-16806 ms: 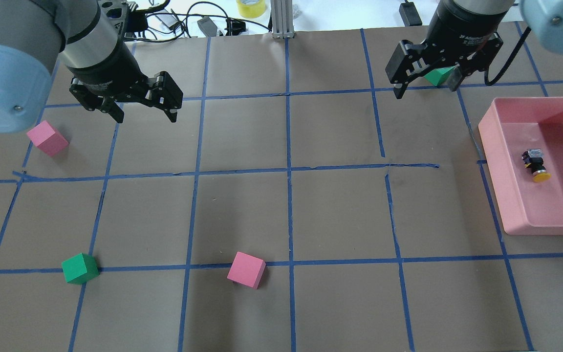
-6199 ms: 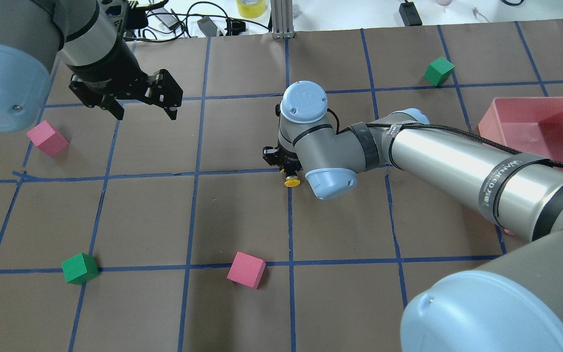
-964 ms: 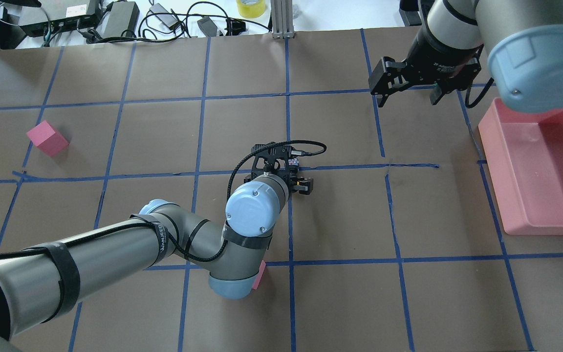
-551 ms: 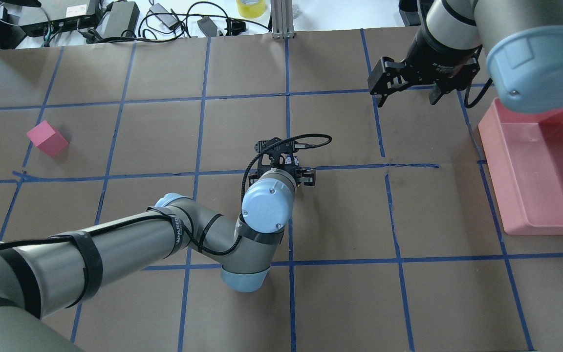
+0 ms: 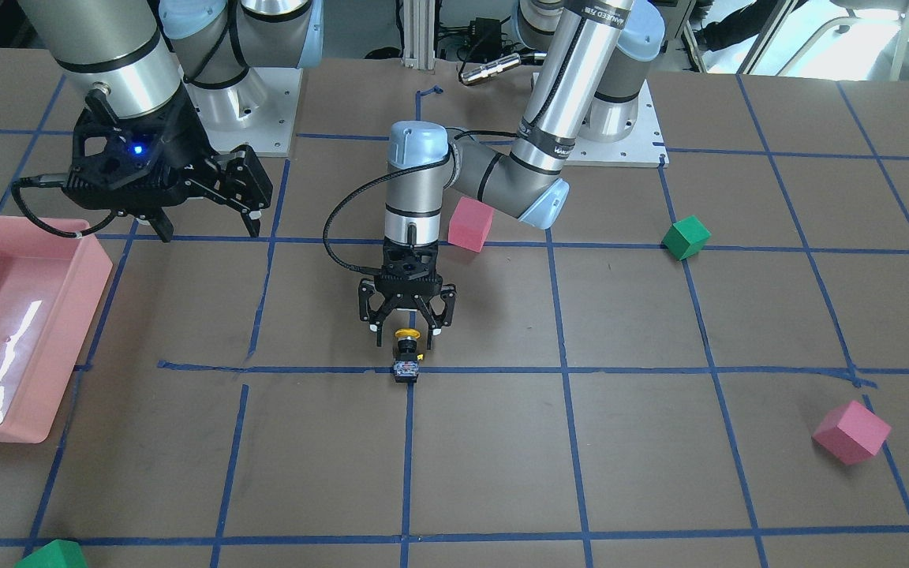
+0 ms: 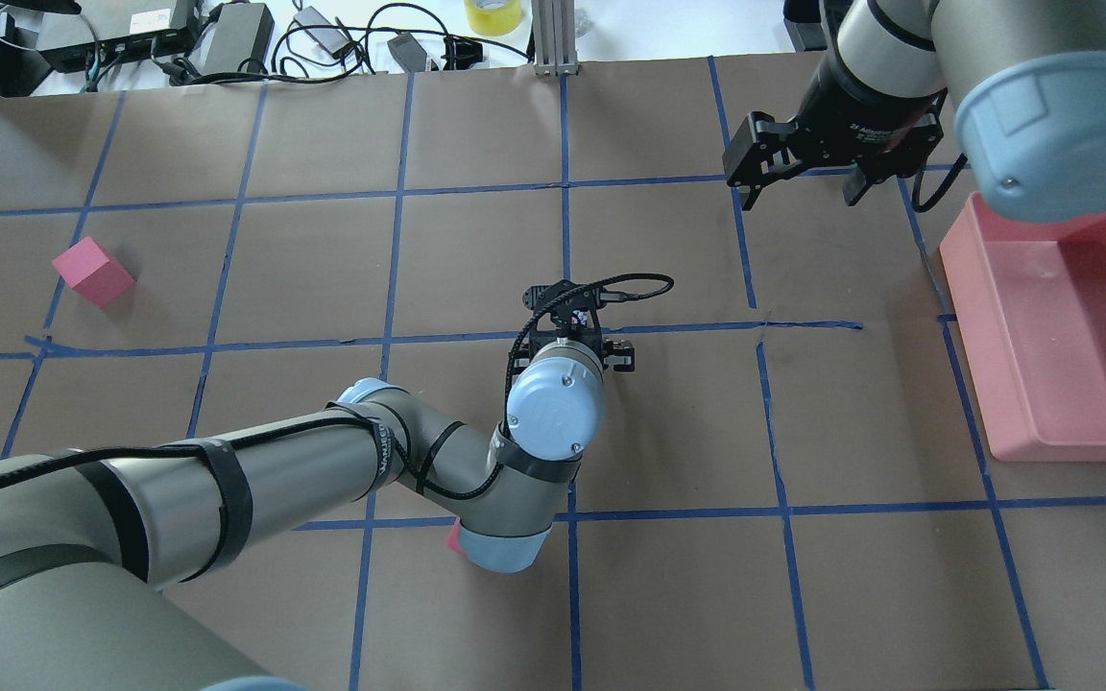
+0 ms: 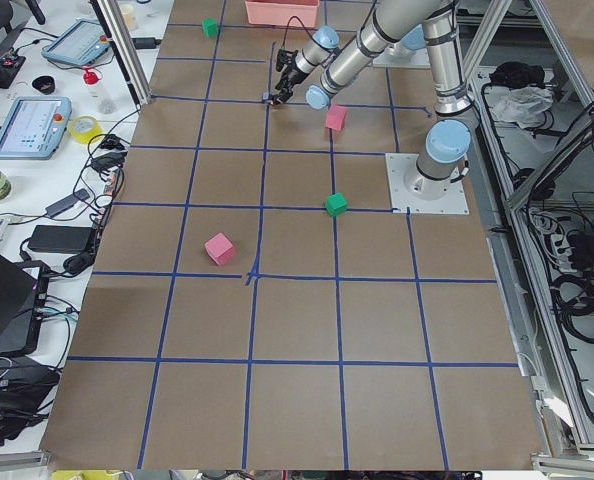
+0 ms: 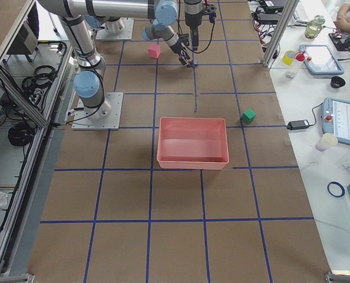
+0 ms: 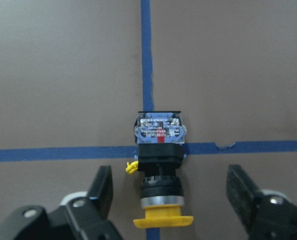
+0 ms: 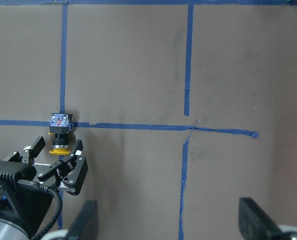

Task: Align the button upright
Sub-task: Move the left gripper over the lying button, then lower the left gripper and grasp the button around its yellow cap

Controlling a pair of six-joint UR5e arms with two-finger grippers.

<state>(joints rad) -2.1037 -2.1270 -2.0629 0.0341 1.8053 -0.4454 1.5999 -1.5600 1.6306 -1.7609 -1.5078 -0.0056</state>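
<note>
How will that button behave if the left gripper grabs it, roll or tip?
Lying on its side, the button probably won't roll far: its boxy base rests flat. It looks rigid, so it shouldn't flex. Stood upright, the wide cap over a narrow neck may make it tippy.
</note>
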